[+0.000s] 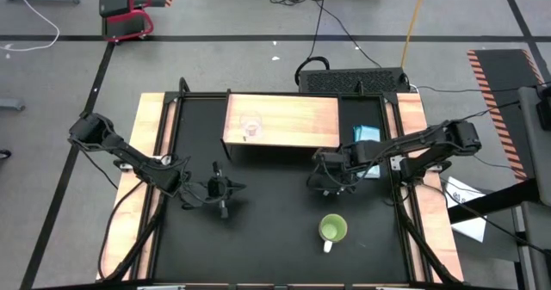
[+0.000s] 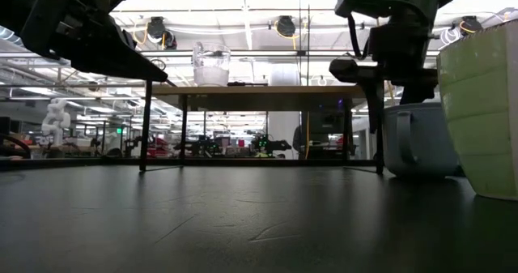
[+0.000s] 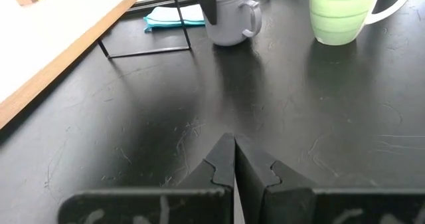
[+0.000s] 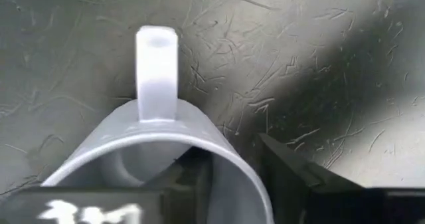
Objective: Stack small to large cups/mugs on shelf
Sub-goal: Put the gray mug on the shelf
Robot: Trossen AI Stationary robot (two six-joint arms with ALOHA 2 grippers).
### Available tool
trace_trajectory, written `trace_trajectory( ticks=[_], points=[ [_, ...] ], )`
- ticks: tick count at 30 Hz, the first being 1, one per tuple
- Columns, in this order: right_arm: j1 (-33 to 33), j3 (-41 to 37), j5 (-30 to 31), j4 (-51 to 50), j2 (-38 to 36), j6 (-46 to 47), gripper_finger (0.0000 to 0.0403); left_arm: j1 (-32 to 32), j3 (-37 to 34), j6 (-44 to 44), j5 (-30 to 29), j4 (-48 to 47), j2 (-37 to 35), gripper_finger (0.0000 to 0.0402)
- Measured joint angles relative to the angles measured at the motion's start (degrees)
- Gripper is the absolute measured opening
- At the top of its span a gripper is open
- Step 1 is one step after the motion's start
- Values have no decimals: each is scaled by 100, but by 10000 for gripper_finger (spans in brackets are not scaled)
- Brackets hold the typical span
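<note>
The right hand straddles the grey-blue mug's rim, grip unclear; its arm hides the mug from above.

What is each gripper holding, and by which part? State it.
The right gripper straddles the grey mug's rim, one finger inside and one outside, jaws not yet clamped. The left gripper is shut and holds nothing.

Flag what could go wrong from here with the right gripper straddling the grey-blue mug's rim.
1. The right gripper has one finger inside and one outside the wall of the grey-blue handled mug; that thin rim pinch may let the mug tilt or slip when lifted.
2. The light-wood shelf on its black frame stands close behind, so a low lift could hit its edge.
3. The small clear glass cup already on the shelf could be knocked during placement.
</note>
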Motion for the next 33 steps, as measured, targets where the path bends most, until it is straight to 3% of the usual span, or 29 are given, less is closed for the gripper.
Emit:
trace_trajectory(
  ticks=[7, 22, 29, 33],
  points=[
    [0, 15, -52, 14, -146, 21, 12, 0, -1, 2, 0, -16, 0, 8],
    [12, 117, 36, 185, -566, -18, 3, 2, -1, -5, 0, -12, -2, 8],
    [13, 933, 61, -289, -544, -66, 2, 2, -1, -4, 0, -60, -2, 8],
    [7, 1735, 430, -1082, -284, -116, 1, 2, -1, -2, 0, -85, -2, 8]
  ],
)
